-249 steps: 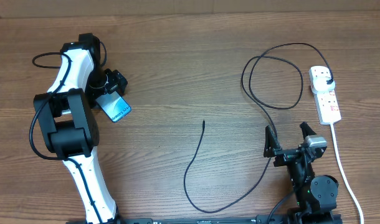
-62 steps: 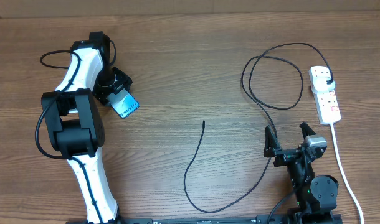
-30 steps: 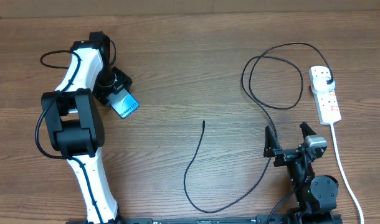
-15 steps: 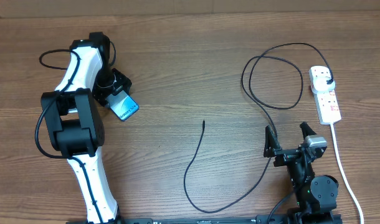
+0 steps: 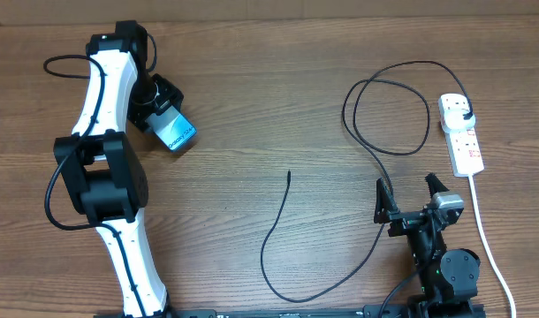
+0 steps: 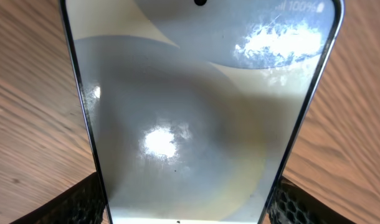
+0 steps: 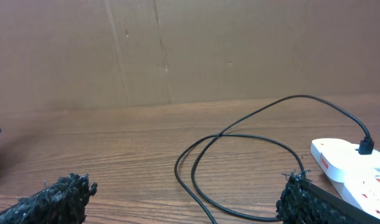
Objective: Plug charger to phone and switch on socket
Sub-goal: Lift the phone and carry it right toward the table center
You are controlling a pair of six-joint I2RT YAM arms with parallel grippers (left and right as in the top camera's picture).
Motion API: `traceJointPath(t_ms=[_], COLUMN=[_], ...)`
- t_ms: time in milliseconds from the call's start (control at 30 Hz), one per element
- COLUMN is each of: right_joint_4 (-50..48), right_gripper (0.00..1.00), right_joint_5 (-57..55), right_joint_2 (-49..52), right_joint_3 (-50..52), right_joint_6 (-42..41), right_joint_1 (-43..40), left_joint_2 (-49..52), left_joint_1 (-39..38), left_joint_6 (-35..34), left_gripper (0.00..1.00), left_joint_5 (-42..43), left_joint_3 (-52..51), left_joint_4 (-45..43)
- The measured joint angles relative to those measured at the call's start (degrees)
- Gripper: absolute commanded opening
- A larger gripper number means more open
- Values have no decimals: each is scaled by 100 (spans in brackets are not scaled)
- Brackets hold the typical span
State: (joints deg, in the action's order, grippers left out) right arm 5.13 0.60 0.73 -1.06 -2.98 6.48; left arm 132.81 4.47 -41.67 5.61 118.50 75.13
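My left gripper (image 5: 163,122) is shut on the phone (image 5: 176,134) at the table's far left; its light-blue screen shows in the overhead view and fills the left wrist view (image 6: 190,112) between the two fingers. The charger (image 5: 278,225) is a thin black cable; its free tip (image 5: 289,173) lies mid-table, its black plug (image 5: 465,115) sits in the white socket (image 5: 461,134) at the far right. The cable loops also show in the right wrist view (image 7: 240,168), with the socket (image 7: 352,165) at right. My right gripper (image 5: 409,196) is open and empty, raised near the front right.
The socket's white cord (image 5: 486,238) runs down the right side toward the front edge, close beside my right arm's base (image 5: 442,265). A brown cardboard wall (image 7: 177,50) stands at the table's far edge. The left arm's own black cable (image 5: 62,66) loops at the far left.
My left gripper has moved away from me toward the far edge with the phone still in it. The right arm, the charger and the socket have not moved.
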Motion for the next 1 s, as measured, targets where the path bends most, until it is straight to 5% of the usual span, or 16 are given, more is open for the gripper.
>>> traceJointPath(t_ms=[533,1000], right_joint_4=[2,0], right_gripper=[100,100], right_joint_5=[2,0], right_joint_2=[0,0], right_joint_3=[0,0], right_joint_6=[2,2], right_joint_1=[0,0], left_joint_2=[0,0], left_joint_1=[-114,-1021], left_joint_6=[-24,-39], left_gripper=[4,4], left_joint_5=[3226,5648], left_joint_3=[61,72], left_joint_4=[297,400])
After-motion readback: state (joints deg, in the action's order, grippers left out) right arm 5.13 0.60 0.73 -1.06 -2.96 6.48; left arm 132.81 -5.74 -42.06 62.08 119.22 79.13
